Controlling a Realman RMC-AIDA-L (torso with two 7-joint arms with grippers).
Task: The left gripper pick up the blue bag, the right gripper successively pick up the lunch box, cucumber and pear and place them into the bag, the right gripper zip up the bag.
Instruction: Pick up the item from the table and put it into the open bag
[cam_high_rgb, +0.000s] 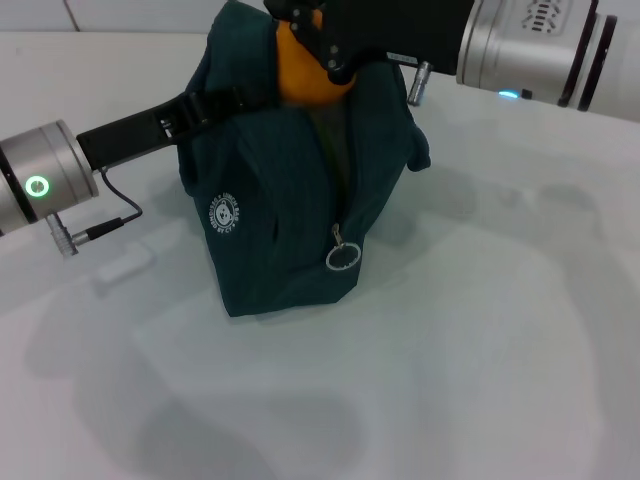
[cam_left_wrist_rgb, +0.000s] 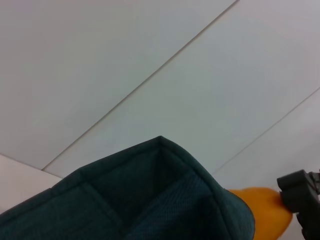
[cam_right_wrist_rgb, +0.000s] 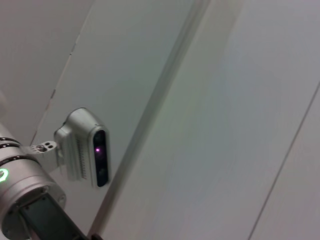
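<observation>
Now right claw clamped on pear, apparently above blue bag mouth.

One blue bag, one pear, two end effectors.

Blue bag upright on table, top unzipped; orange-yellow pear at its mouth, partly hidden.
</observation>
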